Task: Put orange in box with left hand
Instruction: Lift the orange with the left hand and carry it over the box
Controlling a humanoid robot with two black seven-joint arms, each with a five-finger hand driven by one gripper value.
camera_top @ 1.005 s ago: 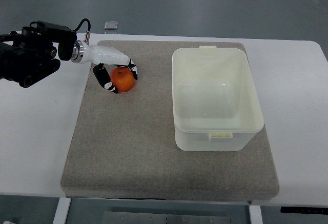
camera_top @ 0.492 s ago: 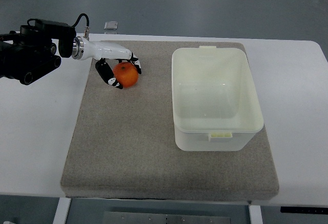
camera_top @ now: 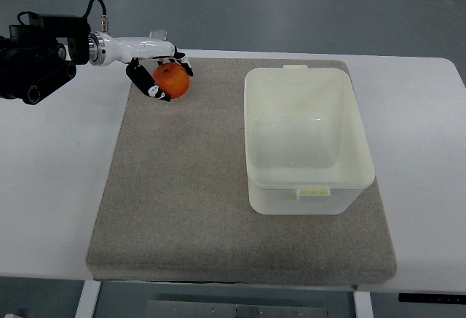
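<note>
Orange in colour and round, the orange [camera_top: 172,80] sits within the curled fingers [camera_top: 151,89] of the left robot hand [camera_top: 159,78], which grips it above the far left corner of the grey felt mat [camera_top: 196,201]. The fruit is lifted clear of the mat. The white hand joins a black forearm [camera_top: 36,49] that enters from the picture's left edge over the white tabletop [camera_top: 51,187]. The box [camera_top: 306,140], a pale cream plastic container with an open top, stands on the right half of the mat, well apart from the orange. A small grey object [camera_top: 159,36] lies at the far edge of the tabletop, just behind the hand
</note>
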